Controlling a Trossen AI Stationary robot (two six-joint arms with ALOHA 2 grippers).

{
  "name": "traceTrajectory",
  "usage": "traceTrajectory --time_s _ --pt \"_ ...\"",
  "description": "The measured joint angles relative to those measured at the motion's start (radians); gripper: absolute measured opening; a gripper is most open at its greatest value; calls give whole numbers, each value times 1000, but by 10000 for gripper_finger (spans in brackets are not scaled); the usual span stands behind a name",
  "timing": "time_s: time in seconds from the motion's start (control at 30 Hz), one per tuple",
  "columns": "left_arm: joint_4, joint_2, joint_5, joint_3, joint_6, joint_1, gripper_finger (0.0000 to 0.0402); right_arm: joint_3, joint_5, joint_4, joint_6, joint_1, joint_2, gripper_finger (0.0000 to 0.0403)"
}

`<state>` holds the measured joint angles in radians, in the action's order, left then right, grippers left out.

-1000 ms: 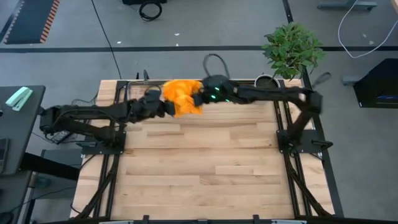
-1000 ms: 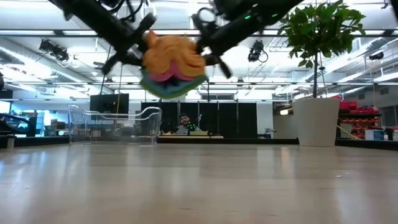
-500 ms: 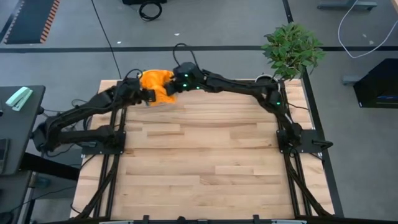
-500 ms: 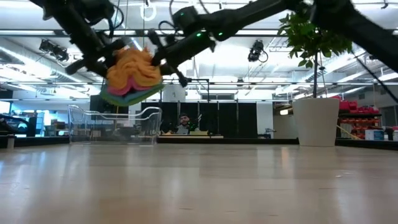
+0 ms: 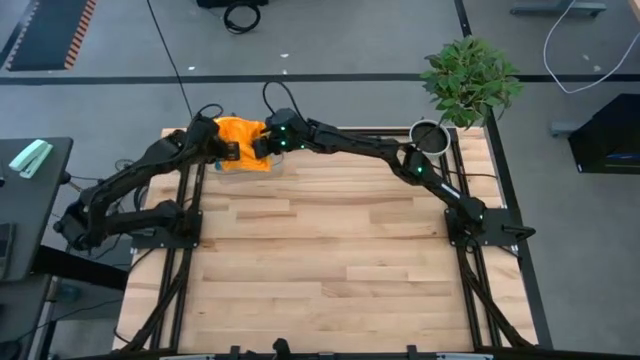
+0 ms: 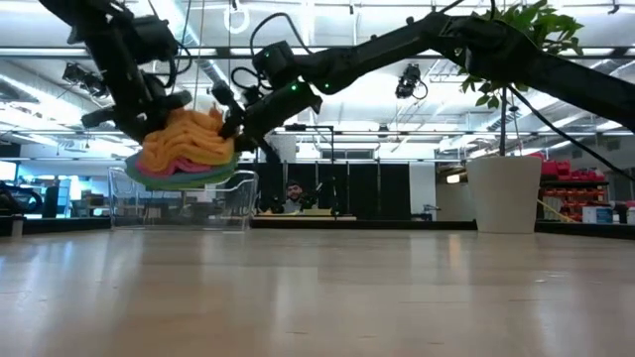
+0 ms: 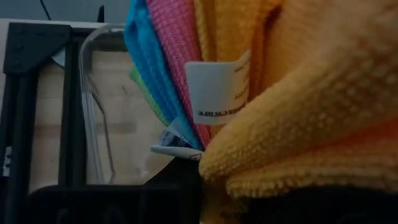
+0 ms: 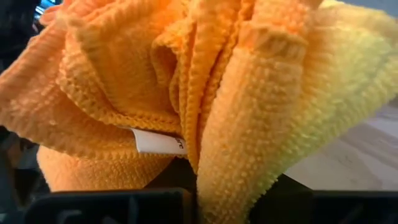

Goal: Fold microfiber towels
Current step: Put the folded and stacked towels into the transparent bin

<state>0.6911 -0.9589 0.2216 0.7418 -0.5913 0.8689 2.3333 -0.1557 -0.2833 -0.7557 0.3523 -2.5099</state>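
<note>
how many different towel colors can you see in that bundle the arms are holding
5, bunched in one stack of towels above the clear tray: orange outermost, yellow, pink, blue, green. More may be hidden inside.

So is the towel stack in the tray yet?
Not yet: towel stack hangs above the tray, pinched between left gripper and right gripper.

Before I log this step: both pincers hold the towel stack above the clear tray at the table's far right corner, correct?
Not quite. The high view shows the towel stack, held between the left pincer and the right pincer above the clear tray, at the table's far left corner, not the right.
</note>
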Motion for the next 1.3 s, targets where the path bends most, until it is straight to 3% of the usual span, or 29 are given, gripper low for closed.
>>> traceTrajectory --time_s 0.17,0.4,0.87,1.3 --pt "-50 -102 -1 1 13 10 64 0 21 -38 21 9 -5 59" --pt "-108 -242 -56 1 27 -9 64 0 53 -233 57 30 -5 59" --pt "-343 -356 -144 2 -37 -133 64 0 231 -682 186 30 82 62" --pt "-327 -394 -147 2 -107 -169 64 -3 195 -708 238 42 82 93"
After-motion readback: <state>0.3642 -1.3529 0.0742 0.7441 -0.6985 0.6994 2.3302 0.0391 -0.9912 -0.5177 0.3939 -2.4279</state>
